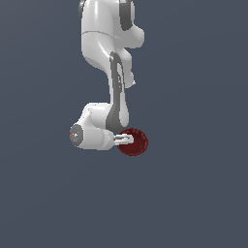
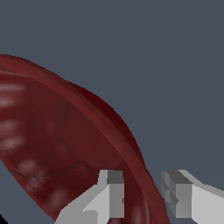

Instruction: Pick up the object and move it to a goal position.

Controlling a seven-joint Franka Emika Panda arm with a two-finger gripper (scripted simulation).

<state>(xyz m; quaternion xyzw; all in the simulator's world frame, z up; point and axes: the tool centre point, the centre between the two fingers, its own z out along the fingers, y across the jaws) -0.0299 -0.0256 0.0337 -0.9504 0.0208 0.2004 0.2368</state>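
- Arm (image 1: 109, 43): in the exterior view you see the white Panda reach down from the top of the frame, with its wrist bent so that the hand points sideways toward the exterior view's right.
- Gripper (image 1: 127, 139): it sits at the end of the hand, right at the disc.
- Disc (image 1: 132, 142): dark red, round and shallow, with a finely ridged rim. You see it stand on edge at the fingertips, on the gripper's side toward the exterior view's right, against the plain grey-blue background.
- Wrist view: the disc (image 2: 61, 140) fills much of the frame, tilted, hollow face toward the camera.
- Fingers (image 2: 114, 192): you see one pad lie over the hollow face and the other outside the rim. They are open around the disc's wall, with a narrow gap left beside the outer pad.
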